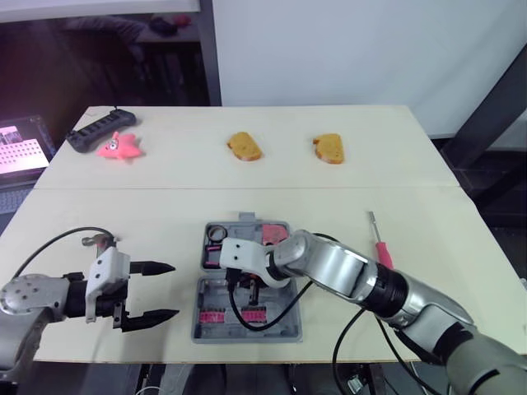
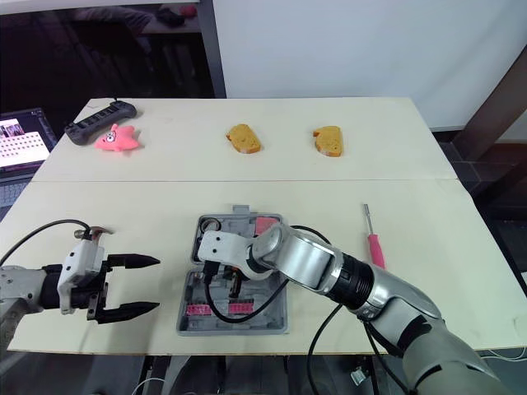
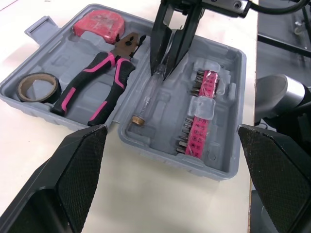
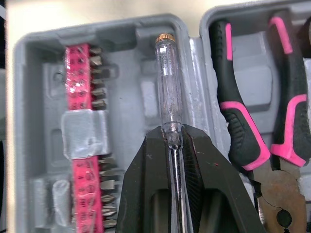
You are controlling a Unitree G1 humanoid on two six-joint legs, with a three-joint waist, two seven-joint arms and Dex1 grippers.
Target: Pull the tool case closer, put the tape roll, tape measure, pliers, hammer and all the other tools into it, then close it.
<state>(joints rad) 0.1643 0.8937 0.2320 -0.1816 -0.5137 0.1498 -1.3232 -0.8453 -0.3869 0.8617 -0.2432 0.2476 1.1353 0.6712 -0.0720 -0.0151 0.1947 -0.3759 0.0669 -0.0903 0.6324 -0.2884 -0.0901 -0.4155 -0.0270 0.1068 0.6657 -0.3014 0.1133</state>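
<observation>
While the right gripper hangs over the open tool case, we see it clenched on the metal shaft of a clear-handled tester screwdriver. The tester slants down into the case half nearer the worktop's front edge, with its brass cap end by the hinge ridge. We cannot tell if it touches the tray. The case sits at the middle of the front edge of the worktop.

Beside the tester in that same half is a pink bit strip. The far half holds the pliers, the tape roll and the tape measure, each in its own recess.

The left gripper is released, fingers spread wide and empty. It hovers near the front edge toward the left corner, apart from the case.

A pink-handled screwdriver lies on the worktop right of the case, toward the right edge. Along the far edge we see two bread slices. At the far-left corner a pink star toy is just beside a black power strip.
</observation>
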